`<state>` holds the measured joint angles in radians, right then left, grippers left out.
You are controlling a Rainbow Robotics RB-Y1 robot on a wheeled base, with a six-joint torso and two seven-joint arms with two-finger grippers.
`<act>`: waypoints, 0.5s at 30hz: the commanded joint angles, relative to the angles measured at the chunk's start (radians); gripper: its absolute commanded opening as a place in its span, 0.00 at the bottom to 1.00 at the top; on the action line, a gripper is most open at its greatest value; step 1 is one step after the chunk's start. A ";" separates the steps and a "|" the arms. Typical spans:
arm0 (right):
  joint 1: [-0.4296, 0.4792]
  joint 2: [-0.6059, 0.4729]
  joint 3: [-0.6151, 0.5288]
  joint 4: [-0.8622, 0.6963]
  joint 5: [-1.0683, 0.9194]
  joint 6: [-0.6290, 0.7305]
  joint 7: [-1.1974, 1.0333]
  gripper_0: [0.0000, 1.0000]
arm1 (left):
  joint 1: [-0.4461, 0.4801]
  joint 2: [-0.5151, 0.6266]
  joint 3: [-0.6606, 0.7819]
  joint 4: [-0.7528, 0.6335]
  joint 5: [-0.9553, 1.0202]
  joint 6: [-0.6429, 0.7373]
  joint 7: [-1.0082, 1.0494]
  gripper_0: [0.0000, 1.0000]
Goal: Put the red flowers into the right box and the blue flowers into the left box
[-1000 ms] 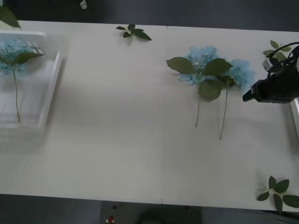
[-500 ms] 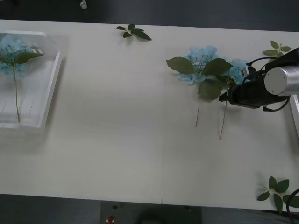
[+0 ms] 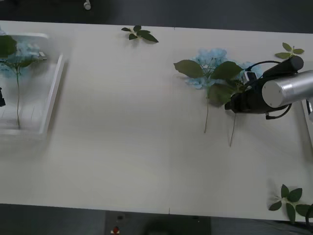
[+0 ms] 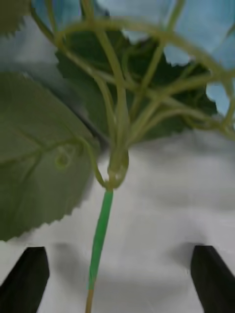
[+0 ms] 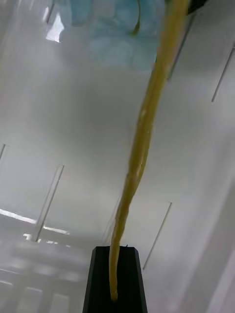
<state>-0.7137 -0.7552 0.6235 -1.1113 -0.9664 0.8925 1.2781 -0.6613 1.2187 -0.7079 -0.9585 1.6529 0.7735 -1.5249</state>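
Two blue flowers (image 3: 210, 61) lie side by side right of the table's middle, stems toward me. My right gripper (image 3: 234, 104) hovers over the right-hand one's stem (image 4: 100, 234). Its black fingers (image 4: 27, 279) stand open, one on each side of the stem, apart from it. Another blue flower (image 3: 18, 56) lies in the left box (image 3: 54, 93). My left gripper (image 5: 115, 254) is shut, and a different flower's yellowish stem (image 5: 142, 142) ends between its fingers. The right box (image 3: 308, 117) shows as a thin pale rim at the right edge. The red flowers are out of view.
Loose green leaf sprigs lie at the table's far edge (image 3: 139, 33), at the far right (image 3: 289, 50) and at the near right corner (image 3: 291, 198). A wide bare stretch of tabletop separates the left box from the two flowers.
My right arm has swung left, bringing its gripper over the right-hand blue flower's stem. The flower in the left box has shifted, and a dark piece of the left arm has appeared at the left edge.
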 commanded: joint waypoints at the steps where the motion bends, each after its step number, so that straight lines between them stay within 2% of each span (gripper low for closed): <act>1: -0.013 0.034 -0.018 0.004 0.017 -0.004 -0.014 0.00 | -0.027 0.010 0.013 0.015 -0.009 -0.005 0.037 0.00; 3: -0.020 0.036 -0.018 0.004 0.021 -0.003 -0.011 0.00 | -0.027 0.004 0.013 0.021 -0.009 -0.005 0.037 0.05; 5: -0.030 0.034 -0.018 0.005 0.025 0.022 -0.009 0.00 | -0.027 0.002 0.013 0.023 -0.009 -0.006 0.037 0.69; 7: -0.049 0.034 -0.018 0.004 0.028 0.068 -0.009 0.00 | -0.026 0.001 0.015 0.024 -0.005 -0.005 0.035 0.89; 15: -0.112 -0.001 -0.018 0.001 0.032 0.217 -0.005 0.00 | -0.026 0.002 0.013 0.026 -0.002 -0.005 0.032 0.92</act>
<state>-0.7732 -0.7253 0.6003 -1.1017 -0.9268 1.0802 1.2781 -0.6613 1.2064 -0.7079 -0.9406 1.6529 0.7733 -1.5216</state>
